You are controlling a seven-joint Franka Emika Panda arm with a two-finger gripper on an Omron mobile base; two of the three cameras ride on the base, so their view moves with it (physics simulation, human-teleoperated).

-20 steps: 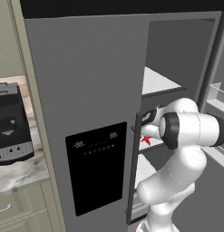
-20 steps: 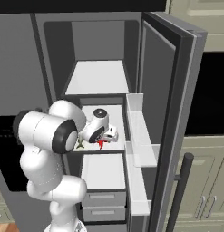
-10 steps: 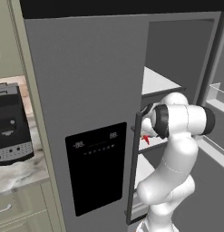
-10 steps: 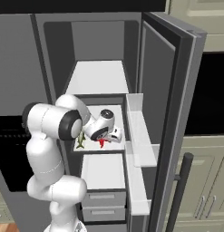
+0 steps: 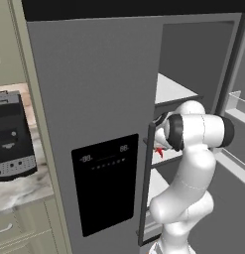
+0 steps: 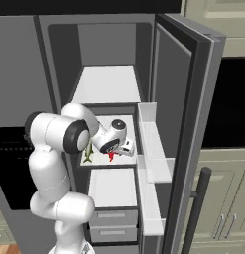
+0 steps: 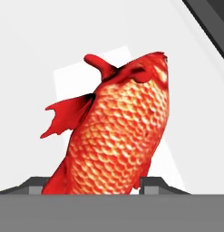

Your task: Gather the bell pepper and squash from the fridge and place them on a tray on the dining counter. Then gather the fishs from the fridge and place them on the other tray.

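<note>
The fridge (image 6: 168, 89) stands with its right door swung open. On its middle shelf lies the reddish-orange fish (image 7: 118, 136), scaly, with red fins. My gripper (image 7: 99, 186) reaches down onto it, and both dark fingertips (image 7: 41, 185) press against the fish's sides. From the right base view the gripper (image 6: 121, 148) sits over the red fish (image 6: 111, 156), and the other fish (image 6: 88, 155), greenish-grey, lies on the same shelf just to the left. In the left base view a bit of the red fish (image 5: 158, 152) shows beside the closed door's handle.
A white shelf (image 6: 109, 84) sits above the hand, and drawers (image 6: 111, 218) lie below. The open door's bins (image 6: 153, 149) stick out close on the right. A black coffee machine (image 5: 12, 134) stands on the marble worktop (image 5: 20, 191) left of the fridge.
The fingers have closed in from wide open onto the red fish. The arm's elbow has swung a little further toward the shelf.
</note>
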